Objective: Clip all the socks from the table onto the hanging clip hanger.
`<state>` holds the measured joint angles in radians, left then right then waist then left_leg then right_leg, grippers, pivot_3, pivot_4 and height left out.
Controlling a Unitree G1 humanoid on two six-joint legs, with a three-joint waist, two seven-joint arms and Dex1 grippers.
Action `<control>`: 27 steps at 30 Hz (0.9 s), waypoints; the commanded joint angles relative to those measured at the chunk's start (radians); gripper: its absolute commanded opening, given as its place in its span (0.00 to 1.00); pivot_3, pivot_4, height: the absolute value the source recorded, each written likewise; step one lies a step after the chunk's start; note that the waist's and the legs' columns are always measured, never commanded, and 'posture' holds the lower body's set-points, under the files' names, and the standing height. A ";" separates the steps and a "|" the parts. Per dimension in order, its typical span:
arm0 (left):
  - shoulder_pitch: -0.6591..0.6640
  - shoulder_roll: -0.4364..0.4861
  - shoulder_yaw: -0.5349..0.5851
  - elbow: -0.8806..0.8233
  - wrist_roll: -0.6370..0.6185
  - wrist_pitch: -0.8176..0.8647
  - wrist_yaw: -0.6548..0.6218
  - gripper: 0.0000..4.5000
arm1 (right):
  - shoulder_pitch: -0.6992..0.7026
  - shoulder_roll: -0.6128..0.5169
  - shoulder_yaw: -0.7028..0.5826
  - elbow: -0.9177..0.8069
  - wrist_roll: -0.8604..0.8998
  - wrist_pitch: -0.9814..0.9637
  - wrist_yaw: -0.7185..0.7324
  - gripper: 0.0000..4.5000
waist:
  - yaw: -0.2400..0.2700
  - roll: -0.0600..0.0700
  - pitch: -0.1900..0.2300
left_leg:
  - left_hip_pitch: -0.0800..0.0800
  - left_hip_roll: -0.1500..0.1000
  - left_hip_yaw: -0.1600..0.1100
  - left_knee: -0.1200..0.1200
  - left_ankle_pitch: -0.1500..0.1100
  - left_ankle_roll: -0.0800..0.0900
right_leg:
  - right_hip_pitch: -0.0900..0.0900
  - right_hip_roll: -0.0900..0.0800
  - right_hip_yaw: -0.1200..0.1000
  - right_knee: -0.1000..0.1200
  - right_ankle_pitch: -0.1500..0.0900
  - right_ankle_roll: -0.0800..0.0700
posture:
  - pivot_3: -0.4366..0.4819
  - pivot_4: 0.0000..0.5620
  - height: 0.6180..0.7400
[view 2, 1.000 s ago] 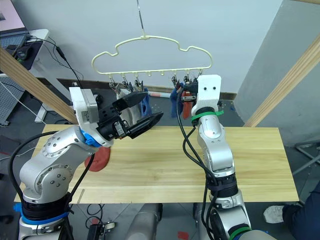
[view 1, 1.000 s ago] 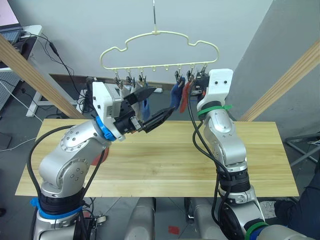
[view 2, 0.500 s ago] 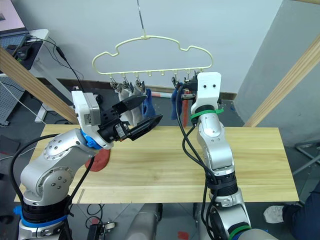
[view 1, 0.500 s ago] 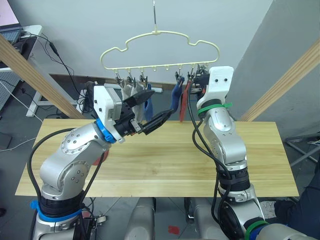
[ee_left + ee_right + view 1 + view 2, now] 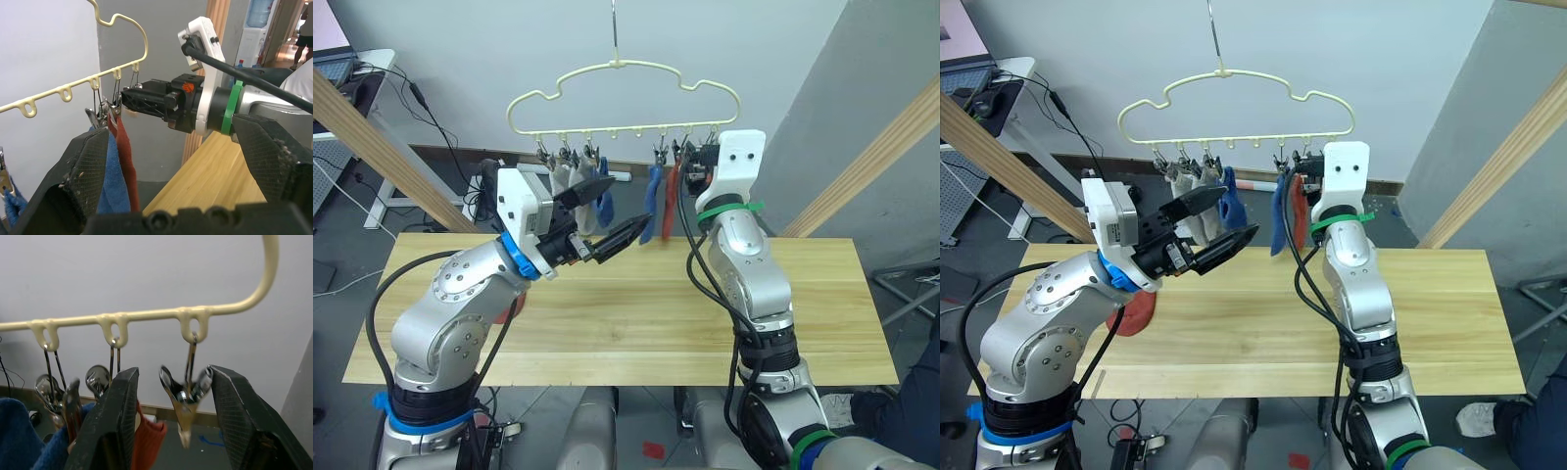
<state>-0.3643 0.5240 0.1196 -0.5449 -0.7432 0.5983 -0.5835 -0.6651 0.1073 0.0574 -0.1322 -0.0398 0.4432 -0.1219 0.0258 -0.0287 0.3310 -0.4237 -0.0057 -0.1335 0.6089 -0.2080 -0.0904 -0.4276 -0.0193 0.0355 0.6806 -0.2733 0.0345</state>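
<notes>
Silver-grey jointed arms are wearing white wrist housings, black cables, a blue band on the left, green on the right.

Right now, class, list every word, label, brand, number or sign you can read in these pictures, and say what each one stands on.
None can be read.
A small orange mark on the black body of the right tool: too blurred to read.
The clip hanger, the socks and the table carry no text.
</notes>
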 commanded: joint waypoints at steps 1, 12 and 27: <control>0.002 0.002 0.003 -0.029 -0.001 -0.025 -0.011 0.98 | -0.028 0.015 -0.001 -0.006 -0.001 -0.026 -0.010 0.51 | 0.000 0.000 0.000 | 0.000 0.000 0.000 0.000 0.000 0.000 | 0.000 0.000 0.000 0.000 0.000 0.000 | 0.73 0.61 1.00; 0.017 0.005 -0.001 -0.045 0.011 -0.028 -0.021 0.98 | -0.031 0.023 -0.007 0.005 0.005 -0.033 -0.011 0.51 | 0.000 0.000 0.000 | 0.000 0.000 0.000 0.000 0.000 0.000 | 0.000 0.000 0.000 0.000 0.000 0.000 | 0.74 0.59 1.00; 0.058 -0.007 -0.013 -0.077 0.028 -0.008 0.028 0.98 | -0.032 0.010 -0.059 -0.004 0.060 -0.025 0.019 0.00 | 0.000 0.000 0.000 | 0.000 0.000 0.000 0.000 0.000 0.000 | 0.000 0.000 0.001 0.000 0.000 0.000 | 0.73 0.58 1.00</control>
<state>-0.3169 0.5166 0.1025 -0.5876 -0.7239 0.5994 -0.5735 -0.6806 0.1244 0.0192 -0.1030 -0.0064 0.4227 -0.1179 0.0260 -0.0287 0.3309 -0.4237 -0.0056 -0.1337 0.6088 -0.2079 -0.0905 -0.4276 -0.0195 0.0364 0.6806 -0.2732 0.0344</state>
